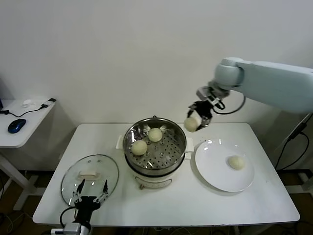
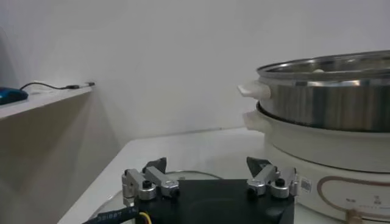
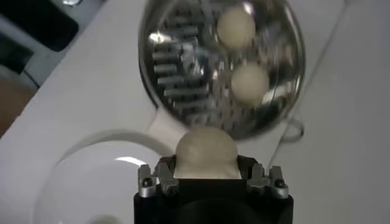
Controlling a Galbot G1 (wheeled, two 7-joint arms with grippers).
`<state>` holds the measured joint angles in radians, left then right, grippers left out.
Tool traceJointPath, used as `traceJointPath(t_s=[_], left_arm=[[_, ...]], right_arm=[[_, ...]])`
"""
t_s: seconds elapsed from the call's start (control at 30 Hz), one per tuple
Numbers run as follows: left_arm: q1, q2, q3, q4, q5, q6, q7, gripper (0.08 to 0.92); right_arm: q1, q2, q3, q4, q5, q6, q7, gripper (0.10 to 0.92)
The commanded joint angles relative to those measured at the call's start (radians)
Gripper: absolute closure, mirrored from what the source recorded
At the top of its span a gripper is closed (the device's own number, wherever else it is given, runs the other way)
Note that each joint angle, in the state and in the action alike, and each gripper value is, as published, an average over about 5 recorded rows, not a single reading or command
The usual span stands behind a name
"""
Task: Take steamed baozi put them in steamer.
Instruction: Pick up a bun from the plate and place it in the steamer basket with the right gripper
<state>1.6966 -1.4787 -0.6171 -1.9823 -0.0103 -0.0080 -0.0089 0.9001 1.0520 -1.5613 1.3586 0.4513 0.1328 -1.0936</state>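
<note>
The steamer (image 1: 146, 169) stands mid-table, a steel pot on a cream base, with two baozi (image 1: 155, 134) (image 1: 139, 147) on its perforated tray. My right gripper (image 1: 194, 122) is shut on a third baozi (image 1: 191, 124) and holds it in the air just right of the steamer's far rim. In the right wrist view that baozi (image 3: 205, 152) sits between the fingers, with the steamer (image 3: 183, 79) and its two baozi (image 3: 236, 27) beyond. A fourth baozi (image 1: 236, 162) lies on the white plate (image 1: 215, 171). My left gripper (image 1: 90, 194) is open and parked at the front left.
The round glass lid (image 1: 90, 172) lies flat at the front left, just behind the left gripper. In the left wrist view the steamer (image 2: 329, 122) rises close beside the left gripper (image 2: 207, 173). A side desk (image 1: 22, 122) with a blue mouse stands off to the left.
</note>
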Motion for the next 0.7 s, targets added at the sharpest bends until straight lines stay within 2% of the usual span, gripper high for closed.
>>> traceJointPath(t_s=[0.03, 0.17, 0.37, 0.7], left_arm=[[-0.001, 0.001, 0.0, 0.0, 0.0, 0.0, 0.0, 0.177], [0.004, 0.0, -0.002, -0.006, -0.003, 0.001, 0.001, 0.177], [0.009, -0.001, -0.009, -0.009, -0.007, 0.002, 0.001, 0.177], [0.01, -0.004, -0.013, -0.006, -0.009, 0.002, -0.001, 0.177]], right_arm=[[-0.047, 0.225, 0.039, 0.126, -0.244, 0.33, -0.035, 0.355], [-0.156, 0.234, 0.043, 0.075, -0.349, 0.369, -0.007, 0.355], [-0.289, 0.258, 0.069, -0.008, -0.432, 0.38, 0.031, 0.355], [-0.372, 0.3, 0.094, -0.107, -0.473, 0.385, 0.057, 0.355]])
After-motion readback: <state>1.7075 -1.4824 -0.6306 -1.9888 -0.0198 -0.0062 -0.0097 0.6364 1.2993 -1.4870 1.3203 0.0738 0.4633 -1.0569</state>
